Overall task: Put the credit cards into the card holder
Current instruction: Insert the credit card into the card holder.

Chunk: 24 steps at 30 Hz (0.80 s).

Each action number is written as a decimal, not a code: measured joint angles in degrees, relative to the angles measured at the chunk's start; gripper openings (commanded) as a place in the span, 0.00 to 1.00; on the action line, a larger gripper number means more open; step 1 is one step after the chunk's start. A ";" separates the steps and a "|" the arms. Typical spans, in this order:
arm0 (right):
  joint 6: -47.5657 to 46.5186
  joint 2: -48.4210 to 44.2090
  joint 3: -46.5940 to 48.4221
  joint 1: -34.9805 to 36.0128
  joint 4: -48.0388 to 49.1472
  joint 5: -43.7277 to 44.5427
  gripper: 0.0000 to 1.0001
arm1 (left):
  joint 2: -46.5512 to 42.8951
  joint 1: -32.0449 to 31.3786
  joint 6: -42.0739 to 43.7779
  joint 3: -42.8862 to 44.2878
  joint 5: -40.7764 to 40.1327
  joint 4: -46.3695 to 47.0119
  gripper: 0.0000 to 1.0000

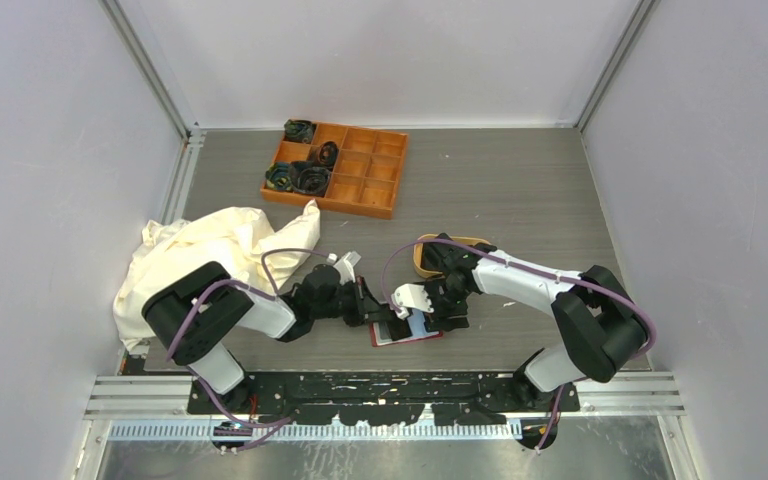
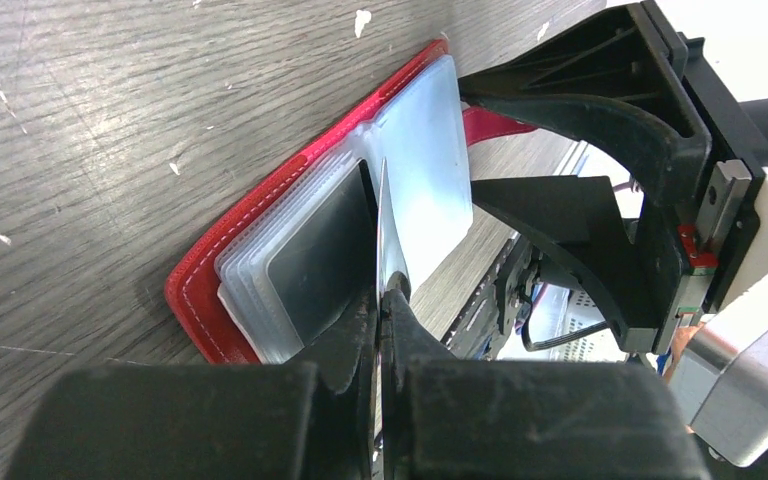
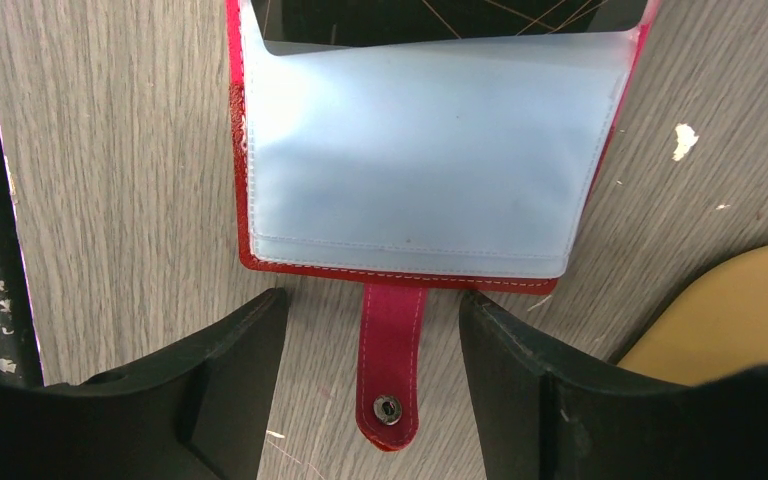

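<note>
The red card holder (image 1: 406, 334) lies open on the table between my two grippers. In the left wrist view its red cover (image 2: 222, 262) holds grey and light-blue pockets (image 2: 425, 170). My left gripper (image 2: 385, 300) is shut on a thin credit card (image 2: 381, 220), held edge-on with its tip at the fold between the pockets. My right gripper (image 3: 372, 300) is open, its jaws straddling the holder's snap tab (image 3: 390, 370) without touching it. A dark card (image 3: 440, 18) shows above the light-blue pocket (image 3: 420, 160). In the top view the left gripper (image 1: 370, 305) and right gripper (image 1: 430, 312) nearly meet.
A tan oval tray (image 1: 442, 256) sits just behind the right gripper and shows in the right wrist view (image 3: 730, 310). An orange compartment box (image 1: 360, 185) with dark items stands at the back. A cream cloth (image 1: 210, 255) lies at left. A black mounting rail (image 1: 380, 385) runs along the near edge.
</note>
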 measured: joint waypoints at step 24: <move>0.00 0.17 0.20 0.24 -0.15 0.28 0.68 | 2.08 -0.09 -1.64 3.80 0.28 -4.90 0.00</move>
